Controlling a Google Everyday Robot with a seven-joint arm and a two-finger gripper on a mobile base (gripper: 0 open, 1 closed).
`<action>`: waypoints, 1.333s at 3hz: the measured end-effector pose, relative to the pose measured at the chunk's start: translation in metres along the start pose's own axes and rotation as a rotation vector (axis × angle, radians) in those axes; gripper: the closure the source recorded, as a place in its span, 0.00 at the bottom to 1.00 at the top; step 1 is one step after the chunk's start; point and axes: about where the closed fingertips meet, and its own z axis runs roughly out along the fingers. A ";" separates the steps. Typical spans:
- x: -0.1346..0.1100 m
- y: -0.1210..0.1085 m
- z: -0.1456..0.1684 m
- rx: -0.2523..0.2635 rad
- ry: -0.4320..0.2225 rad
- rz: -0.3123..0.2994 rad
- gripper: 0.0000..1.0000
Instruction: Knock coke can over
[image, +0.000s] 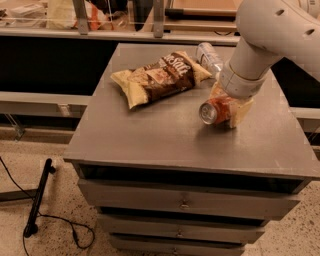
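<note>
The can lies tipped at the gripper; the jaws are opening. Lift off straight, without rolling it.

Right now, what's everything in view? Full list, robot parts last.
coke can: 1, red with a silver top, lying on its side at the right of the cabinet top, top end toward the camera
chip bag: 1, brown and tan, flat on the cabinet top, centre rear
water bottle: 1, clear, on its side at the rear right, behind the can
cabinet: 1, grey, drawers in front, carries all three
cable: 1, black, on the floor, lower left
bar: 1, black, on the floor by the cable
arm: 1, white, enters from the upper right
gripper: 1, beige jaws opening at the coke can, low over the cabinet top's right side
</note>
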 end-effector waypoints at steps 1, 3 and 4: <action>0.003 -0.003 -0.005 0.015 0.012 0.022 0.00; 0.030 -0.016 -0.046 0.101 0.000 0.133 0.00; 0.052 -0.027 -0.079 0.184 -0.023 0.207 0.00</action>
